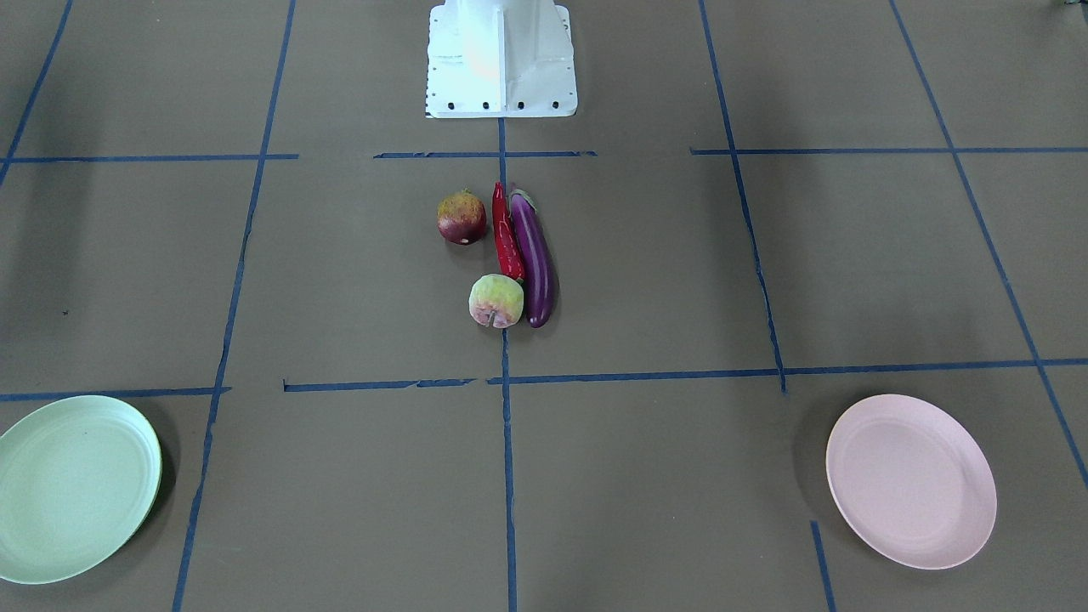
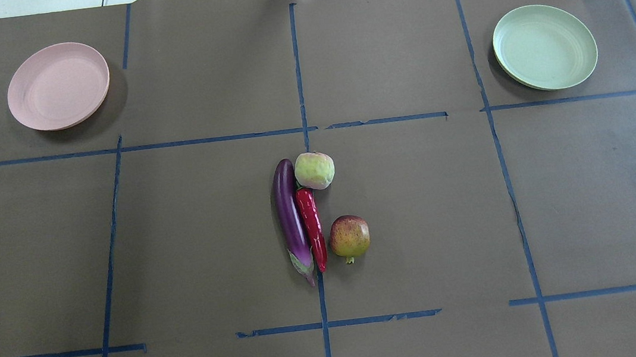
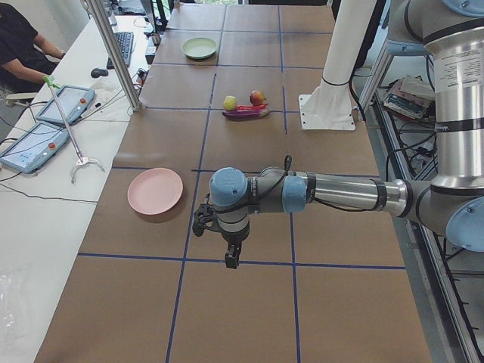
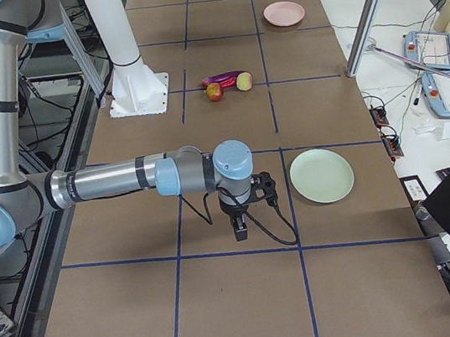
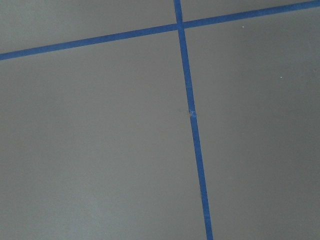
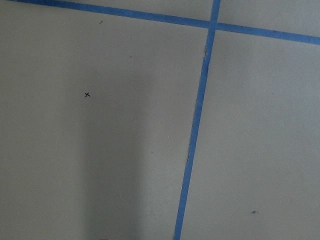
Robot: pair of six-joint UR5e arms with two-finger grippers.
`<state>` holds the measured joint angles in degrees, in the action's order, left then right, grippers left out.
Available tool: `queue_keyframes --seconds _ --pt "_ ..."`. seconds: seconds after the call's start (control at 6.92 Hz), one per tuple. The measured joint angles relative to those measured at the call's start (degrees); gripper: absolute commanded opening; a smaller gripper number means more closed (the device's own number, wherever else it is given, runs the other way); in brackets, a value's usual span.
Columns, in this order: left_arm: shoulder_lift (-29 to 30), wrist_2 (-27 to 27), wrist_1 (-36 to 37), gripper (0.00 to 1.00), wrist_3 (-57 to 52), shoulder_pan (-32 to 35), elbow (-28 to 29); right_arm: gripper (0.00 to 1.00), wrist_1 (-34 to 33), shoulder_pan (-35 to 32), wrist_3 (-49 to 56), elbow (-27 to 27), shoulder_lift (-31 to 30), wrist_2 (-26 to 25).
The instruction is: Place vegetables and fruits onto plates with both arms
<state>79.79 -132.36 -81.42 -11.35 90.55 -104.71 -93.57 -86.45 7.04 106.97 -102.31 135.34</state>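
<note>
The purple eggplant [image 2: 290, 220] and red chili [image 2: 311, 221] lie side by side at the table's middle. The pale green-pink apple [image 2: 314, 170] sits at their far end, and the dark red-yellow fruit [image 2: 349, 236] to the chili's right. The pink plate [image 2: 58, 85] is far left and bare. The mint green plate [image 2: 544, 46] is far right and bare. My left gripper [image 3: 232, 261] shows only in the exterior left view, pointing down near the pink plate [image 3: 155, 190]. My right gripper [image 4: 240, 232] shows only in the exterior right view, beside the green plate [image 4: 321, 175]. I cannot tell whether either is open.
The white pedestal base [image 1: 501, 59] stands at the robot's edge of the brown table, which is marked with blue tape lines [image 2: 297, 73]. Both wrist views show only table and tape. A metal post [image 3: 113, 53], tablets [image 3: 34, 144] and a seated person [image 3: 19, 45] are along the far side.
</note>
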Motion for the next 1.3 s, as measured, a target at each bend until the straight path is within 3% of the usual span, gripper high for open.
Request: queue_keyframes --seconds 0.43,0.87,1.16,1.3 --pt "-1.3 -0.6 -1.1 1.0 -0.3 -0.1 -1.2 1.0 2.7 2.3 -0.5 -1.3 0.0 0.9" --pt "-1.8 -3.7 -1.7 1.0 -0.5 0.0 -1.6 1.0 4.0 6.4 -4.1 1.1 0.6 5.6" --pt "-1.8 -4.1 -3.3 1.0 -0.4 -0.1 -1.5 1.0 10.1 16.0 -21.8 3.9 5.1 4.7" --pt "-1.9 -4.1 -4.2 1.0 -0.4 -0.1 -1.5 1.0 15.6 22.9 -34.6 4.4 8.0 1.2"
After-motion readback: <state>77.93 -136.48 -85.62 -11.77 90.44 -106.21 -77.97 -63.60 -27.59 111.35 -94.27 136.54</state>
